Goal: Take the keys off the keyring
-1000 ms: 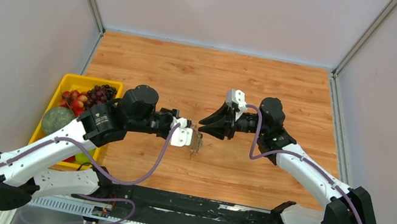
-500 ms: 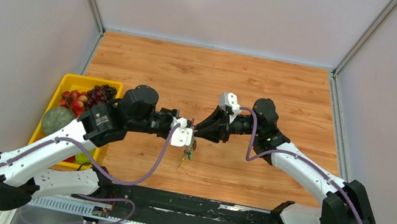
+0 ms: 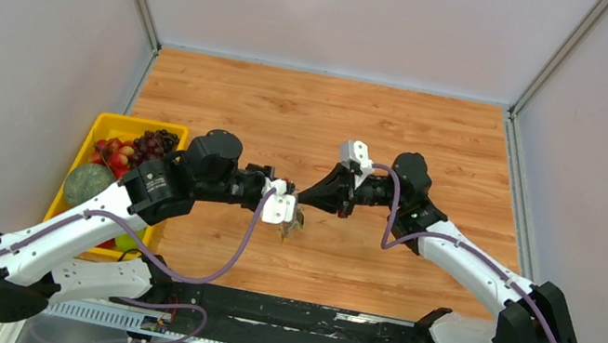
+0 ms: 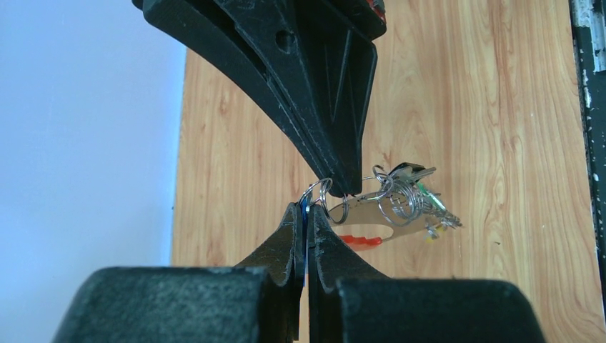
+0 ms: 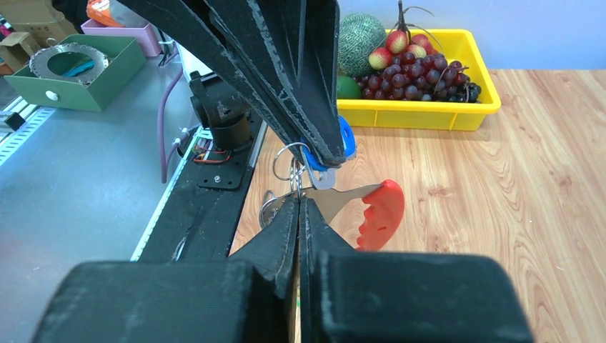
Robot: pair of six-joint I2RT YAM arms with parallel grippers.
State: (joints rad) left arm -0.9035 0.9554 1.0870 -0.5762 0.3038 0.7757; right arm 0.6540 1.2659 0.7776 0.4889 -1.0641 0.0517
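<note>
Two white-and-black arms reach from the near edge over the wood-grain counter (image 3: 438, 139), and their tips meet above its middle. The left gripper (image 4: 307, 212) has its two black, wedge-shaped fingers pressed together on one blue-headed key (image 5: 346, 138), whose round plastic head sticks out beside the finger. The right gripper (image 5: 299, 205) comes in from the opposite side, its fingers likewise closed, pinching the keyring (image 4: 375, 218) at its thin wire loops.

The keyring hangs in the air between the two tips. It is a flat silvery plate with one curved, bright red clip (image 5: 379, 214), ridged along its edge, and several overlapping wire rings. Beyond the plate dangle the other keys (image 4: 427, 204). They are small and metallic, and one green head and one yellow speck can be made out. How many keys there are in all cannot be told.

Farther left, one yellow plastic crate (image 3: 116, 118) holds one netted green melon (image 5: 361, 32), a bunch of dark grapes (image 5: 421, 78) and small red fruits.
</note>
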